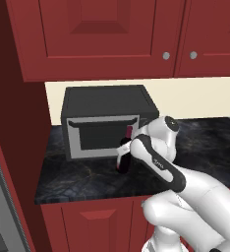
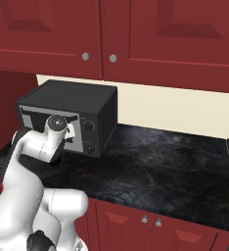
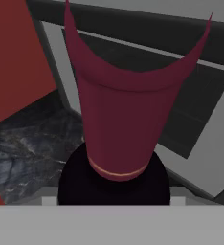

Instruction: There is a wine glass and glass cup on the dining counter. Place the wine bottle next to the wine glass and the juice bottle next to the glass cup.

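Red cabinets (image 1: 102, 34) hang over the black worktop (image 1: 82, 179). Microwave (image 1: 104, 120) occupies its back left corner. Wine bottle (image 1: 125, 153) stands upright just before the microwave door, near the front edge. Gripper (image 1: 132, 147) at its body; closure cannot be determined. Risk: bottle tipping against the door.

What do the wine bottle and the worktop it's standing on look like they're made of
The wine bottle looks like dark, nearly black glass with a matte pinkish-red foil-like sleeve on its neck, though the render shows little shine. The worktop looks like polished black marble or stone, going by its grey veining.
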